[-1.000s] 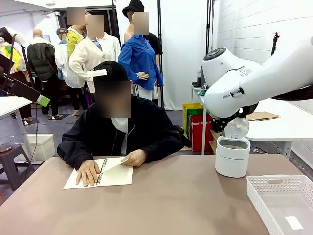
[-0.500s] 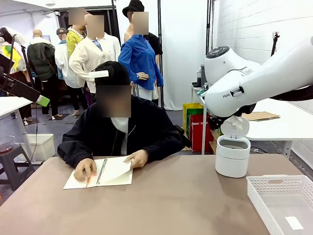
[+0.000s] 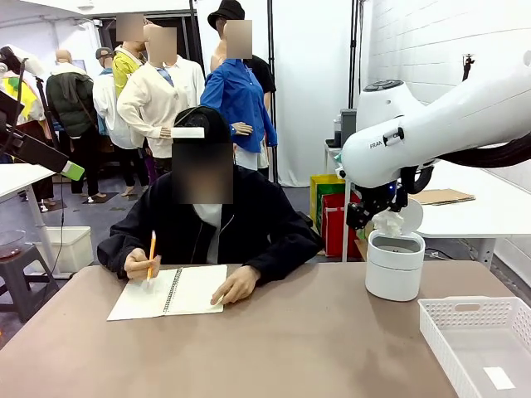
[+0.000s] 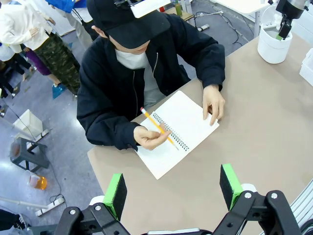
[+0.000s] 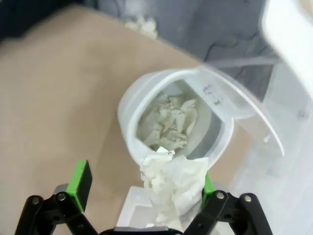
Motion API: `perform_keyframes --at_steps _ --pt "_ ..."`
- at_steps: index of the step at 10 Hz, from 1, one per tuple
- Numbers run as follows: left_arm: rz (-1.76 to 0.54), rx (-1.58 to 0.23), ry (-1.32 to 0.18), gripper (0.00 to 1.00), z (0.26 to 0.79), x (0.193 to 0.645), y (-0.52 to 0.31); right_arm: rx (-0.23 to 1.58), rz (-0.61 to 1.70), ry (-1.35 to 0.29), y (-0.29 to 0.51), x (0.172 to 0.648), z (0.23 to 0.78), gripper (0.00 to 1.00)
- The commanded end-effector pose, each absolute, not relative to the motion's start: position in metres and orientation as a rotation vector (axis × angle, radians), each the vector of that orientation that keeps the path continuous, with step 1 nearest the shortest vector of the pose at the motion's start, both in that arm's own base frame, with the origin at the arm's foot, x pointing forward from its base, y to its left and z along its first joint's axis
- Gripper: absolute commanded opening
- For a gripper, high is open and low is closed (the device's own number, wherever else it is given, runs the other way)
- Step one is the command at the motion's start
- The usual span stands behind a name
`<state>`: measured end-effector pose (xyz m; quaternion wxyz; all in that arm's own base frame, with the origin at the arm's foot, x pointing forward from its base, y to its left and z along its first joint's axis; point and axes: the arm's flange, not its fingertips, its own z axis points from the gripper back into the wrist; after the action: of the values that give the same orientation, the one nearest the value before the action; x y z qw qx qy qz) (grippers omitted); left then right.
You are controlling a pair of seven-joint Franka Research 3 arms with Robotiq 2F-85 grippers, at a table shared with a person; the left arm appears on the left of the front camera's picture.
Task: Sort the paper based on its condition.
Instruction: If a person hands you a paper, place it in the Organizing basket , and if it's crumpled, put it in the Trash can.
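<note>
1. Since the earlier front frame, the right arm's wrist has swung round over the white cylindrical plastic bin [image 3: 394,278]. A crumpled white paper wad [image 3: 388,222] now shows just above its mouth. The person has lifted one hand off the white spiral-bound notebook [image 3: 170,292] and now holds an orange pencil [image 3: 152,253] upright.
2. The right pincer [image 5: 144,177] stands wide. In its wrist view the wad [image 5: 173,181] lies against one green pad with a clear gap to the other, so it is not clamped. It hangs over the near rim of the bin [image 5: 128,122], probably just let go so that it falls inside.
3. The bin's hinged lid [image 5: 244,117] is tipped back, which leaves the mouth free. A second crumpled wad [image 5: 171,122] already lies at the bottom, which suggests that crumpled paper is being collected here.
4. A white perforated plastic basket [image 3: 473,304] sits near the bin on the brown surface [image 3: 290,348] and holds a flat white slip [image 3: 499,377]. It is likely the place for smooth paper.
5. The left pincer [image 4: 172,190] also stands wide and holds nothing. It hovers high over the surface near the notebook, apparently waiting clear of the person's writing.
</note>
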<state>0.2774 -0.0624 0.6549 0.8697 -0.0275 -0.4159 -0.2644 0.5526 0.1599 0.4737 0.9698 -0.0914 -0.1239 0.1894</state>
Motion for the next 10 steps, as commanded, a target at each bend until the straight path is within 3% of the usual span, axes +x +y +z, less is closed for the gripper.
perform_keyframes --at_steps 1,5,10 --pt "-0.553 -0.062 -0.863 1.00 0.654 0.276 -0.061 -0.167 0.430 -0.241 0.165 0.550 0.473 1.00" --pt "-0.553 -0.062 -0.863 1.00 0.654 0.276 -0.061 -0.373 0.456 -0.178 0.163 0.559 0.448 1.00" --pt "-0.553 -0.062 -0.863 1.00 0.654 0.276 -0.061 -0.303 0.567 -0.172 0.151 0.574 0.423 1.00"
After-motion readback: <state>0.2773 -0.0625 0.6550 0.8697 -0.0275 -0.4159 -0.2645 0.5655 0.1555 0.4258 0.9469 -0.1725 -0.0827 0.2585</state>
